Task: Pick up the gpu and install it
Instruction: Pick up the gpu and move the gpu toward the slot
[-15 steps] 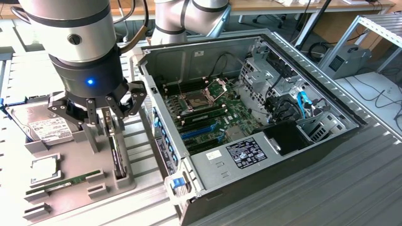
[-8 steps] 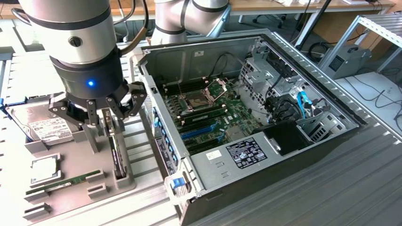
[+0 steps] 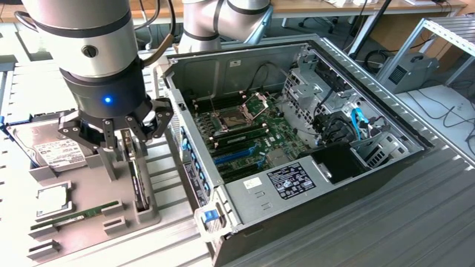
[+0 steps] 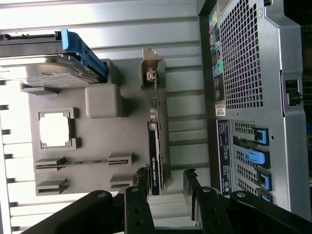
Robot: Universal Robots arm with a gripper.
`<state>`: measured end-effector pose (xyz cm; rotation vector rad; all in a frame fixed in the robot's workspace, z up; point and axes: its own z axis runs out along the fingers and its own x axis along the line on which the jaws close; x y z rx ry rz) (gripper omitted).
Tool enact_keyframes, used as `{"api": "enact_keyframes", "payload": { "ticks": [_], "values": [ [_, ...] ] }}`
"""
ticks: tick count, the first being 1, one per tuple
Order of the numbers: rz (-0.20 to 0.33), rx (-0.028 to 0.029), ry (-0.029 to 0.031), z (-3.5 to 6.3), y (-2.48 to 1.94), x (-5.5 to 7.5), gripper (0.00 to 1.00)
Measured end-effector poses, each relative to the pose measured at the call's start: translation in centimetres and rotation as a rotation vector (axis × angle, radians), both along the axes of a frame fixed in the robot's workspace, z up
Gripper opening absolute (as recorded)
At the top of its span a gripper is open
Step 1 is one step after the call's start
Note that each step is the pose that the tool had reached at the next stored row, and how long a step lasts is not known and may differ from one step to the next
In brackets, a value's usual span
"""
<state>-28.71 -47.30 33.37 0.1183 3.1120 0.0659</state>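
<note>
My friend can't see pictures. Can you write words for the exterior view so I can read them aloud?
A robot arm's gripper, fingers open, hangs right over a gpu standing on edge in a grey tray at the exterior view's left. A hard drive shares the tray; an open computer case lies beside it.

The arm [image 3: 93,33] was a thick silver cylinder banded in black, with a round black cap [image 3: 90,51]. A small blue light [image 3: 108,100] glowed on its dark wrist; just below that light, the gripper [image 3: 122,149] had black linked fingers [image 4: 134,207] studded with silvery pins.
</note>
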Motion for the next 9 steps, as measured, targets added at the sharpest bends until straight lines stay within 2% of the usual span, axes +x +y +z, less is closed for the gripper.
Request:
{"api": "enact_keyframes", "payload": {
  "ticks": [9],
  "values": [
    [0.0, 0.0, 0.0, -0.27, 0.0, 0.0, 0.42]
  ]
}}
